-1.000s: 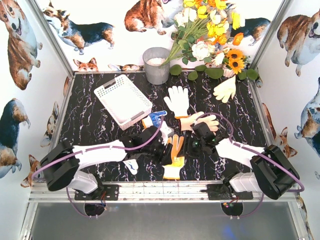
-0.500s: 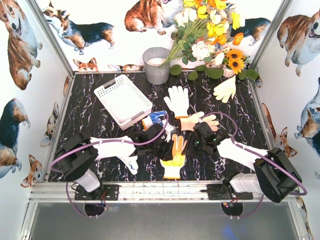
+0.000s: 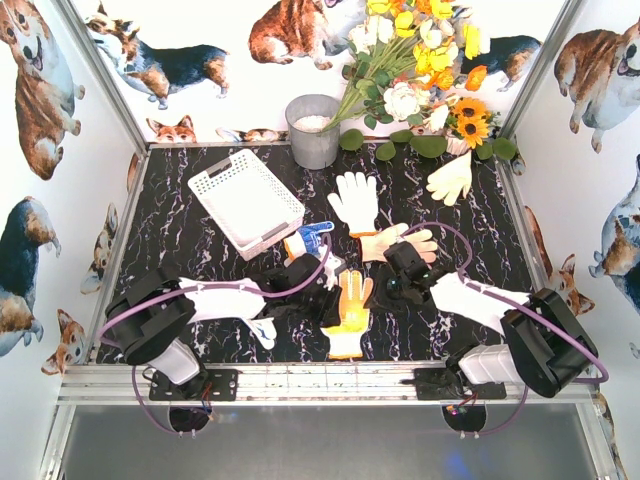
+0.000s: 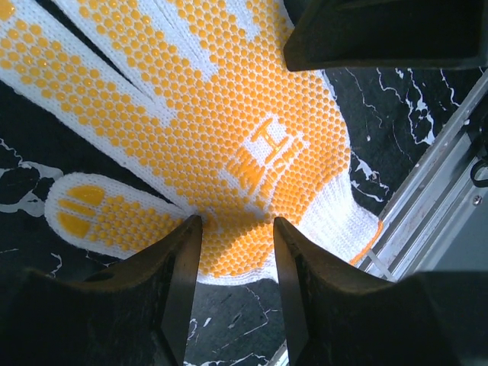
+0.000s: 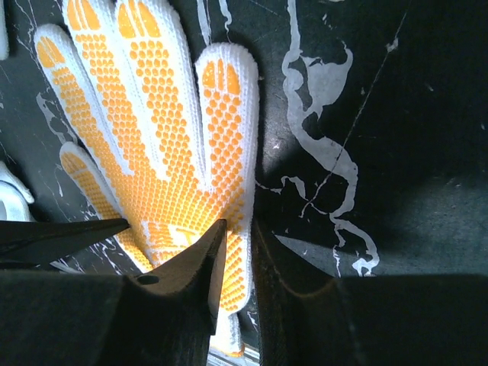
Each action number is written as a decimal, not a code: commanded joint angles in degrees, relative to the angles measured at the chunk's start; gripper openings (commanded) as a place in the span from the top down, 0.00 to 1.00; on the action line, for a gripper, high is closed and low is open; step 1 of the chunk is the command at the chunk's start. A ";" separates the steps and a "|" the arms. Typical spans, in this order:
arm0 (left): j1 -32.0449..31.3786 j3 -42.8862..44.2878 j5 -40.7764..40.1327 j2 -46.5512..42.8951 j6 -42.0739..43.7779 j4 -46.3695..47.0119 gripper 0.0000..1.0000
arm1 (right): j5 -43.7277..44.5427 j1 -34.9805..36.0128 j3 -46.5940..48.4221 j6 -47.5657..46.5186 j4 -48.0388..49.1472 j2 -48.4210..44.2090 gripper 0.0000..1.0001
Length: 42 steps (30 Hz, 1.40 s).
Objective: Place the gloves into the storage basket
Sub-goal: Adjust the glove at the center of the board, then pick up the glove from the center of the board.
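**Top view, left to right.** The storage basket sits at the far left of the table, well apart from both my pincers. My left pincer stands part-open astride the heel of the orange-dotted glove, just beside its thumb, with its tips on the knit. I cannot tell whether it pinches. The glove lies dotted side up, cuff toward my bases, between my two pincers. My right pincer is almost closed, its narrow slot gripping the glove's little-finger edge. Other gloves lie farther back.
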 commanded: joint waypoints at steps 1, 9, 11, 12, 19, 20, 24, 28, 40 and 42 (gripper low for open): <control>0.34 -2.47 0.14 -1.47 -0.22 -1.27 0.61 | 3.16 -0.66 1.80 -1.15 -1.15 -0.68 0.74; 1.83 0.69 -2.21 -10.62 1.78 -9.04 0.25 | 10.05 -1.16 8.85 -9.46 -13.95 -8.23 0.52; 4.62 2.11 -1.51 -13.66 2.82 -12.41 0.17 | 14.97 -1.16 13.33 -13.57 -20.76 -8.62 0.49; 6.51 2.84 -1.10 -15.09 3.42 -14.14 0.14 | 17.13 -1.16 15.38 -15.51 -22.89 -8.50 0.47; 24.87 14.20 -5.46 -22.59 9.73 -28.99 0.04 | 22.19 -1.16 28.28 -25.30 -26.31 -4.43 0.40; 27.70 15.22 -5.90 -23.53 10.92 -29.84 0.03 | 22.15 -1.16 29.66 -26.05 -25.57 -3.35 0.38; 39.99 15.85 -6.99 -26.29 14.61 -30.34 0.01 | 21.93 -1.16 35.46 -28.14 -23.60 2.84 0.33; 47.97 15.31 -10.52 -28.62 17.62 -30.16 0.01 | 23.05 -1.16 41.00 -28.77 -23.29 10.66 0.34; 48.13 8.27 -17.55 -33.50 21.60 -24.45 0.00 | 21.97 -2.30 59.56 -26.57 -26.96 36.19 0.44; 48.10 8.25 -17.19 -33.03 21.62 -24.03 0.00 | 20.64 -2.30 61.73 -26.03 -27.19 38.74 0.44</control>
